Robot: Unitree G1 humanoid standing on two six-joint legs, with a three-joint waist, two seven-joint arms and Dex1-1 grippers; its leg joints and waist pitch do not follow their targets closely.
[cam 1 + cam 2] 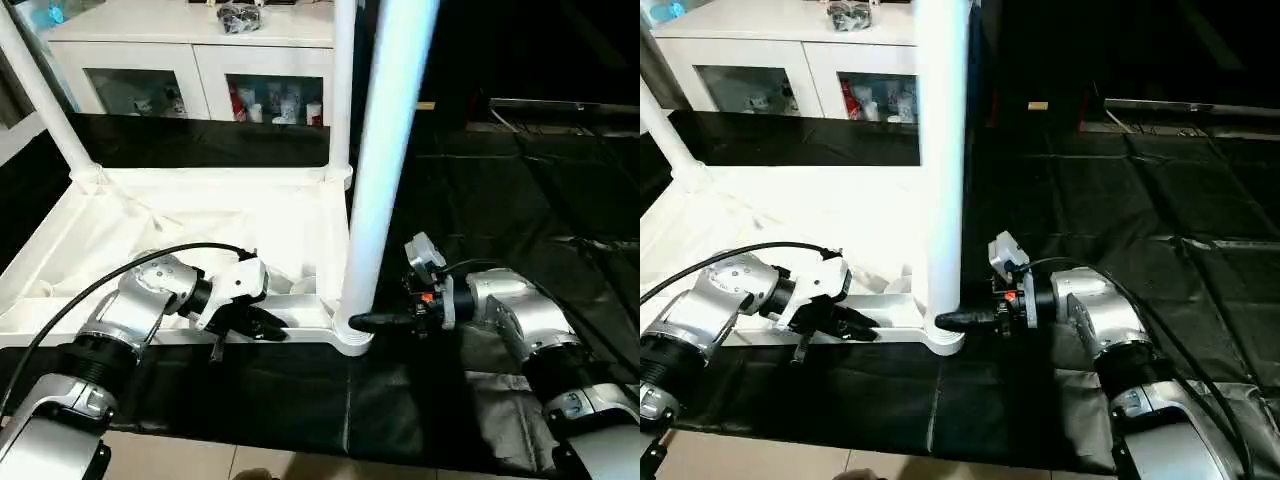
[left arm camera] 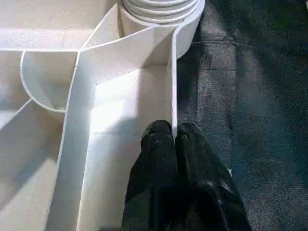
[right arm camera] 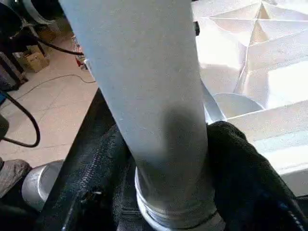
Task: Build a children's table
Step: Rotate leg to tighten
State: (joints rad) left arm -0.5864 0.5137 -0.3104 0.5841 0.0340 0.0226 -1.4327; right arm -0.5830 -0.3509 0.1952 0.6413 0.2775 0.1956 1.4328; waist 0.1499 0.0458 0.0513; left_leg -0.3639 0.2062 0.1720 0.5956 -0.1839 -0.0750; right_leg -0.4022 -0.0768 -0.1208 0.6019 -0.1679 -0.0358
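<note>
Building the table looks more than half done, judging by how many legs stand up.

Nearest, at the bottom of the frame, two silver arms reach in over the black cloth on the work table. The left gripper [image 1: 262,327], at lower left, has its two black fingers pressed together on the thin near edge wall of the big white plastic table top [image 1: 120,225], which lies upside down with its ribs showing. It seems to hold the top steady.

The right gripper [image 1: 368,322], at lower middle, has its black fingers around the bottom of a long white round tube leg [image 1: 385,150]. The grip is snug there. This leg stands in the rounded corner socket [image 1: 352,338] at the near corner of the top. From the wrist view, rings show at the leg's foot, so I think it may still need pushing or turning to sit fully in.

Farther back, a second white leg [image 1: 342,90] stands in the far corner, in the upper middle of the frame. A third white leg [image 1: 40,95] leans up at upper left.

So three legs are in place, as far as I can see. The fourth corner, at the far lower left, is cut off by the picture's edge, so I cannot tell about it.

Behind it all, along the top of the frame, stands a white cabinet with glass doors [image 1: 190,60].
</note>
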